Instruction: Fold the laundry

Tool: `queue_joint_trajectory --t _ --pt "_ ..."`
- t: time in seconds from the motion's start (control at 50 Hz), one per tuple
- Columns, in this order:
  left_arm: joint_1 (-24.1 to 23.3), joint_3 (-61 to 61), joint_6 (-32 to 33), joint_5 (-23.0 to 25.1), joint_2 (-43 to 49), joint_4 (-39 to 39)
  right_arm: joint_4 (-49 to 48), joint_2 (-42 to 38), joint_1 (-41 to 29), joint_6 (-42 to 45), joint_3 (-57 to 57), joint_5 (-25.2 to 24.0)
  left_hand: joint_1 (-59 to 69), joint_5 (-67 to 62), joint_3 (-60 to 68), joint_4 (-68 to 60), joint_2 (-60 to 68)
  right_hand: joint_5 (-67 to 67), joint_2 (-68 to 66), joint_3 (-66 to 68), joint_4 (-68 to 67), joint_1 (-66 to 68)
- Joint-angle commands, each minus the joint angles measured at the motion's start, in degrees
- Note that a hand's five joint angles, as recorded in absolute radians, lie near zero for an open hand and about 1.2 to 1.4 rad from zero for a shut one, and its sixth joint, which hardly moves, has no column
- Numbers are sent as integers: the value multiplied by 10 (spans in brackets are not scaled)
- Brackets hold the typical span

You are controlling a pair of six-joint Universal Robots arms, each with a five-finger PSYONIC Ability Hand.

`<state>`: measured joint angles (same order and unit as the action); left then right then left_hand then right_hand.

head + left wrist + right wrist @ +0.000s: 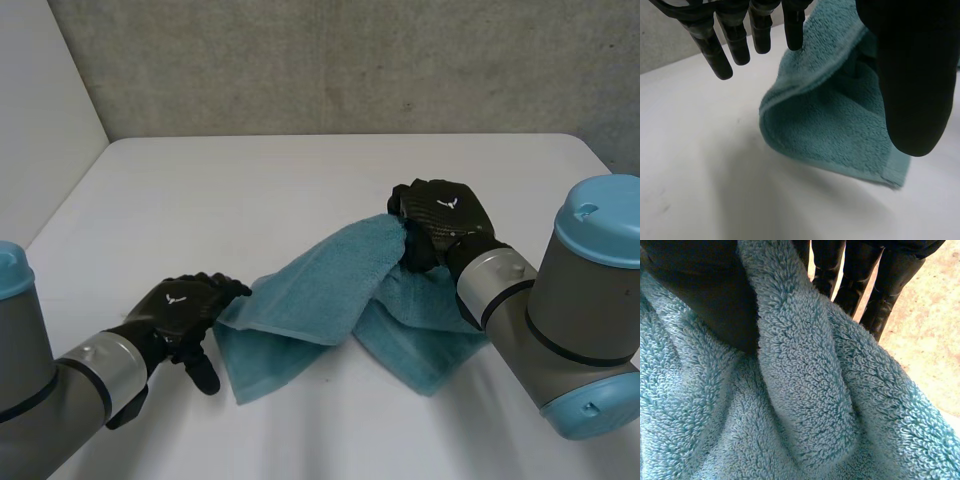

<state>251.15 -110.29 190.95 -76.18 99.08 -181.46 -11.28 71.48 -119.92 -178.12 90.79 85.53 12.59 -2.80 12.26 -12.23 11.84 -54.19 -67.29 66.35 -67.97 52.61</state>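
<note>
A teal towel (310, 290) lies crumpled and partly doubled over in the middle of the white table (250, 180). My left hand (180, 310) rests at the towel's near-left edge, open. In the left wrist view its straight fingers (725, 50) hang over the table, and one fingertip touches the towel's (830, 130) folded hem. My right hand (440, 215) holds the towel's far-right corner above the table with its fingers curled. In the right wrist view a ridge of the towel (790, 405) is pinched between the thumb (705, 300) and the fingers (885, 285).
A grey concrete wall (350, 60) stands behind the table's far edge, and a white wall (40, 110) runs along its left side. Bare tabletop stretches beyond the towel toward the far edge.
</note>
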Motion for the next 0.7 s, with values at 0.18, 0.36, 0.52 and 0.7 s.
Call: queue_joint_trajectory --t 0.18,0.36,0.52,0.7 --pt "-12 41 -8 -6 101 -73 4 -12 -1 -1 11 -4 -10 12 -7 7 -3 -158 -127 136 -120 274" --pt "-19 76 -8 -9 149 -119 52 -11 1 -32 4 -14 35 -33 38 -39 43 -158 -127 136 -120 274" --pt "-51 110 -9 -30 181 -186 171 7 41 -33 -26 -97 674 -672 677 -678 681 -158 -127 136 -120 274" --pt "-72 90 -41 -78 74 -203 282 62 123 -23 -92 -133 674 -672 677 -678 682 -158 -127 136 -120 274"
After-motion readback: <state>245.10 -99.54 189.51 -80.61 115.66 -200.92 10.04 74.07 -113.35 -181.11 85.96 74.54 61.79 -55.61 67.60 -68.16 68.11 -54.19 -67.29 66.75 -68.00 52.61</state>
